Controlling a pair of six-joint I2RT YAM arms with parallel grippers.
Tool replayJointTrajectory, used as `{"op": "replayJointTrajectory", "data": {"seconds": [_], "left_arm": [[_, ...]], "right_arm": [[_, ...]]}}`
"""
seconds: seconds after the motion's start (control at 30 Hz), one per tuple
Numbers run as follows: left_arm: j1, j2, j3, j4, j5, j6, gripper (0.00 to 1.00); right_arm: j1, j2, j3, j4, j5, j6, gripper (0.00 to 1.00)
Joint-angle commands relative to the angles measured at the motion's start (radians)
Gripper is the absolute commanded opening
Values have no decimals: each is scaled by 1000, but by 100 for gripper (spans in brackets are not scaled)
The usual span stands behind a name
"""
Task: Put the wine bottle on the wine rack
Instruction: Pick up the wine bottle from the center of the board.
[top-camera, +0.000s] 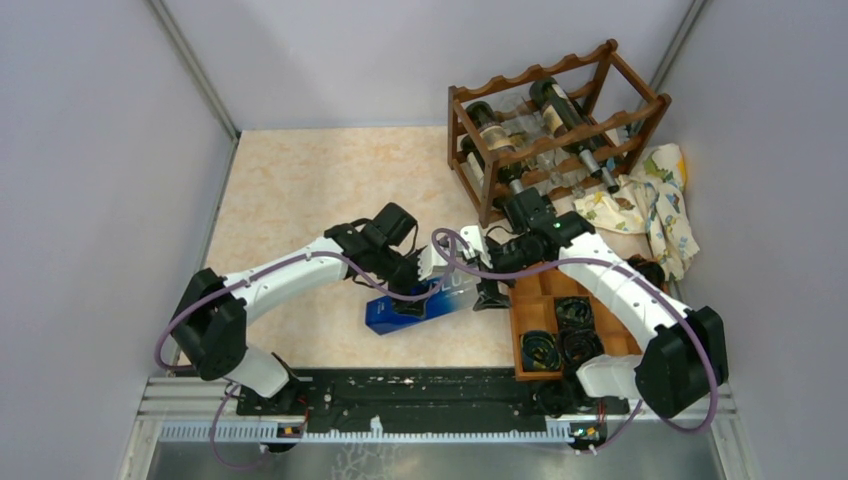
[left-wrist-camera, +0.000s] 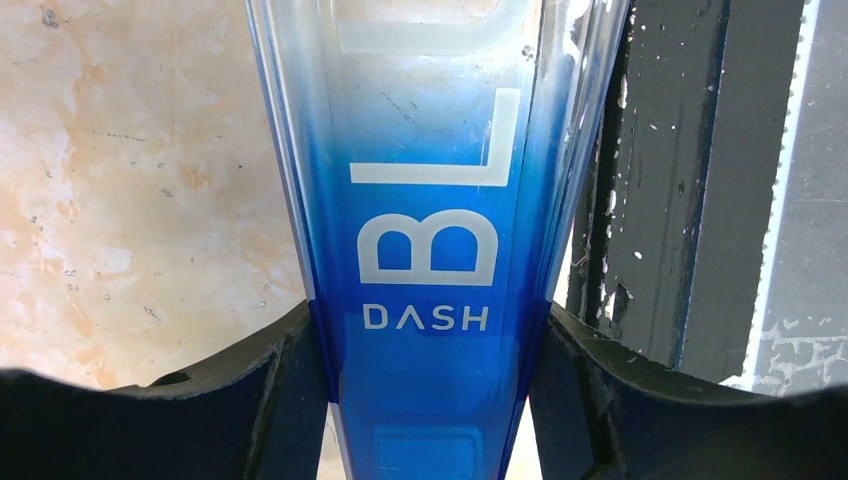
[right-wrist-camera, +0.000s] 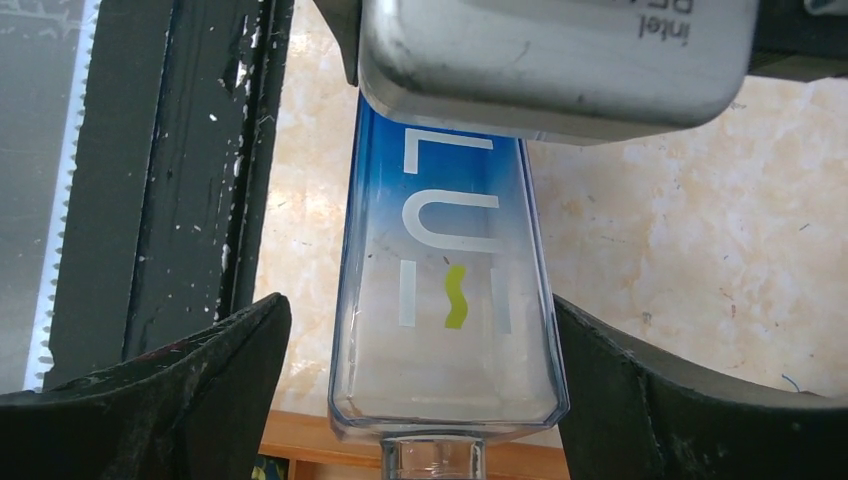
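Wine bottle (top-camera: 452, 293) lies on its side on the beige marbled table (top-camera: 300, 190), near the front rail and between my two arms. Its deep-blue base points left and its clear shoulder and neck point toward the wooden compartment tray (top-camera: 520, 335). On the left wrist view the bottle (left-wrist-camera: 430, 200) fills the centre, and the left gripper (left-wrist-camera: 430, 400) pinches its blue lower body, with both fingers (left-wrist-camera: 270, 400) pressed against its flat sides. From above, that left gripper (top-camera: 408, 295) sits over the blue end. My right gripper (top-camera: 490, 290) straddles the clear end. Its wrist view shows the bottle (right-wrist-camera: 445, 290) between widely spread fingers (right-wrist-camera: 200, 380), with table visible on one side; on the other side I cannot tell whether the finger touches the glass. The wine rack (top-camera: 555, 130) stands well apart at the far right, with dark bottles (top-camera: 555, 105) lying in it and a patterned cloth (top-camera: 650, 200) beside it.
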Motion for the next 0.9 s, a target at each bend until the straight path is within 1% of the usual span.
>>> {"op": "replayJointTrajectory", "data": {"seconds": [0.0, 0.23, 0.3, 0.37, 0.43, 0.5, 0.57, 0.67, 0.87], "left_arm": [[-16, -27, 48, 72, 60, 21, 0], [-21, -6, 64, 55, 57, 29, 0], [-21, -5, 65, 52, 51, 33, 0], [-21, -6, 65, 49, 51, 39, 0], [-21, -3, 65, 49, 54, 44, 0], [-21, 3, 66, 45, 55, 46, 0], [-21, 12, 72, 38, 55, 47, 0], [-21, 23, 81, 27, 59, 46, 0], [-21, 30, 89, 32, 70, 43, 0]], "right_arm": [[41, 2, 12, 45, 1, 22, 89], [56, 6, 11, 60, 36, 45, 81], [57, 6, 11, 58, 41, 44, 76], [57, 5, 9, 54, 49, 40, 75], [57, 1, 7, 52, 55, 33, 76], [57, -6, 17, 42, 54, 21, 82], [59, -11, 37, 29, 47, 12, 84], [71, -11, 53, 20, 45, 11, 84], [97, -8, 23, 48, 71, 33, 81]]}}
